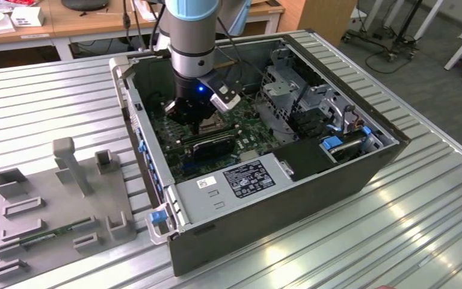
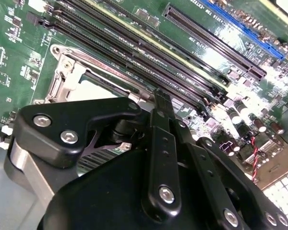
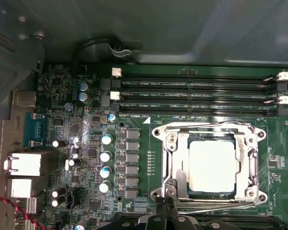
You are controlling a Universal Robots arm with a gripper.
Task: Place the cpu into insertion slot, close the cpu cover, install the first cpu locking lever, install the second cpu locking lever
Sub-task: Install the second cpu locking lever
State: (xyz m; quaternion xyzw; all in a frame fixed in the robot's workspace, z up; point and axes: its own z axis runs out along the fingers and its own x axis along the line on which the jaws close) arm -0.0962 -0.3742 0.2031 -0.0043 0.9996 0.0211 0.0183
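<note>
The cpu (image 3: 212,165), a pale square chip, lies in the insertion slot (image 3: 209,197) on the green board. The silver cpu cover (image 3: 175,163) lies flat around it, with the chip showing through its window. A thin wire locking lever (image 3: 221,207) runs along one edge of the socket. My gripper (image 3: 168,203) is shut, and its narrow tip sits at the socket corner by that lever's end. In the second wrist view the black fingers (image 2: 162,115) point at the socket frame (image 2: 67,72), with the cpu (image 2: 93,91) partly hidden behind them. In the exterior view my gripper (image 1: 195,119) reaches down inside the computer case.
Long black memory slots (image 3: 192,93) run beside the socket, and capacitors (image 3: 105,163) and rear ports (image 3: 24,165) stand nearby. The case walls (image 1: 255,205) and a drive cage (image 1: 295,96) hem the arm in. A grey fixture tray (image 1: 55,211) sits on the slatted table at the exterior view's left.
</note>
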